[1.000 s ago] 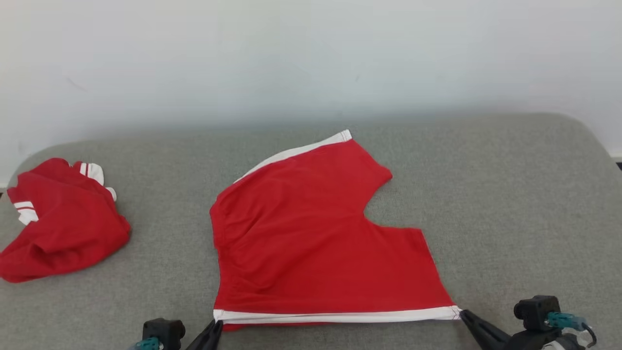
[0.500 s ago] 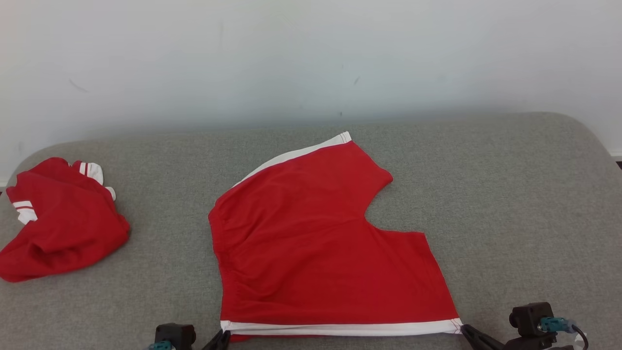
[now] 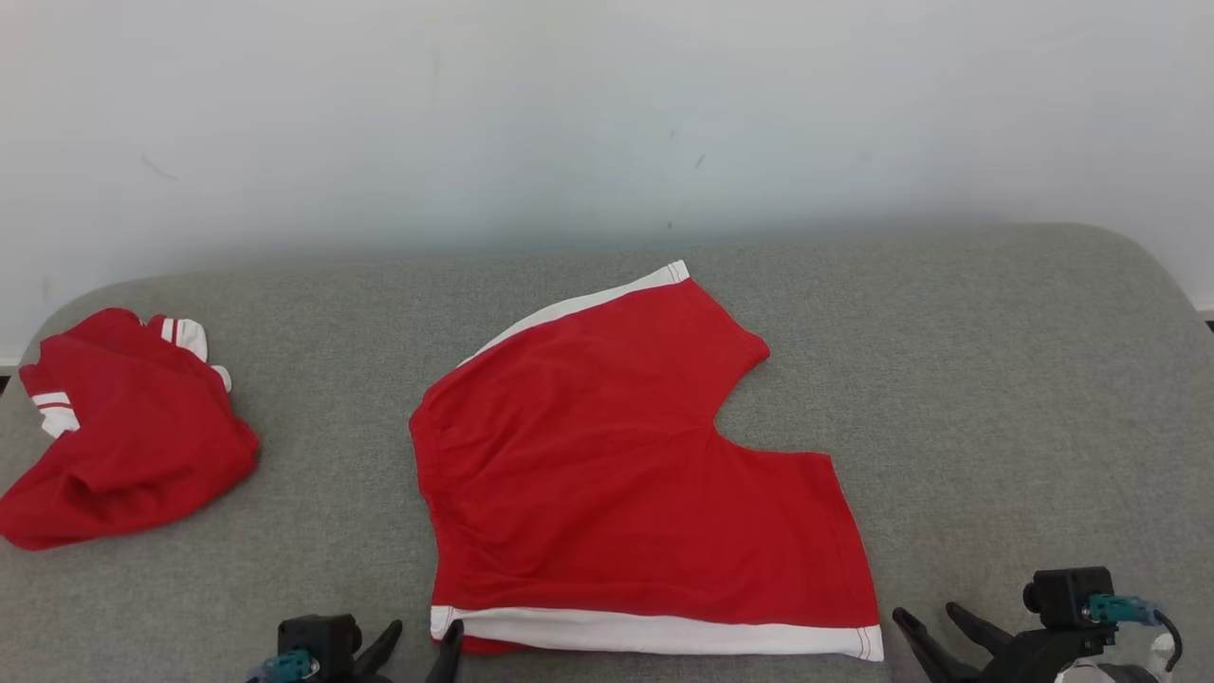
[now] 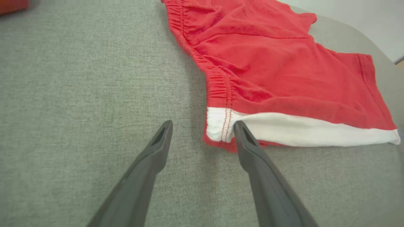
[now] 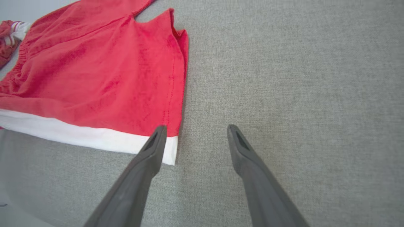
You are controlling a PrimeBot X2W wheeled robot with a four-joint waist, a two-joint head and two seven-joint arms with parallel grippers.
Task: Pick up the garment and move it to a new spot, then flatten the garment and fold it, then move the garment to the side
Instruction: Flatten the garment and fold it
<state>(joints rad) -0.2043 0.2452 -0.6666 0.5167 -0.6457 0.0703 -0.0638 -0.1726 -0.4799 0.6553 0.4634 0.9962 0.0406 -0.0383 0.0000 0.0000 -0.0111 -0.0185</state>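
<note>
Two red garments lie on the grey worktop (image 3: 996, 379): the flattened shorts (image 3: 607, 474) at frame centre and a crumpled garment (image 3: 123, 446) at far left, well apart. The left tool (image 3: 424, 628) and right tool (image 3: 925, 612) stand wide open and empty beside the shorts' white-hemmed lower corners.

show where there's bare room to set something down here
Widest bare patch: grey cushion right of the red shorts, out to its edge. Narrower strip between the shorts and the crumpled red garment. Crowded at the near edge: left claw and right claw at the shorts' corners.
</note>
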